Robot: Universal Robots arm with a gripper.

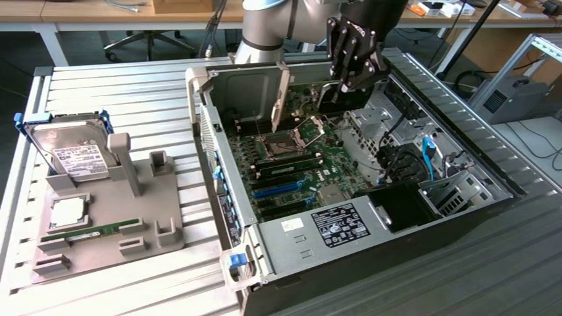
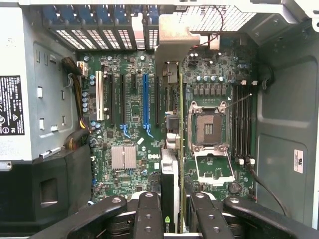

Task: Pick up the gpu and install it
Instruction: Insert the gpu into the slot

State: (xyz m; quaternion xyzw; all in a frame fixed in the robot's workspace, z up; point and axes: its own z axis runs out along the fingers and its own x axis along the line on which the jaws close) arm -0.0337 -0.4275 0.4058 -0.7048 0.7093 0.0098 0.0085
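The gpu (image 1: pixel 281 99) hangs on edge over the motherboard (image 1: pixel 330 158) inside the open computer case (image 1: pixel 220 171), with my gripper (image 1: pixel 353 84) shut on its upper edge. Its silvery bracket points toward the case's rear wall. In the wrist view the gpu (image 2: pixel 169 184) appears edge-on between my two black fingers (image 2: pixel 149 214). It is above the board, in line with the gap between the blue expansion slot (image 2: pixel 146 99) and the open CPU socket (image 2: pixel 208 128). I cannot tell whether its lower edge touches a slot.
A grey fixture (image 1: pixel 131 197) stands at the exterior view's left, carrying a white-labelled hard drive (image 1: pixel 75 155), a square chip (image 1: pixel 68 212) and a green memory stick (image 1: pixel 92 230). Cables (image 1: pixel 426 158) and a drive cage fill the case's right end.
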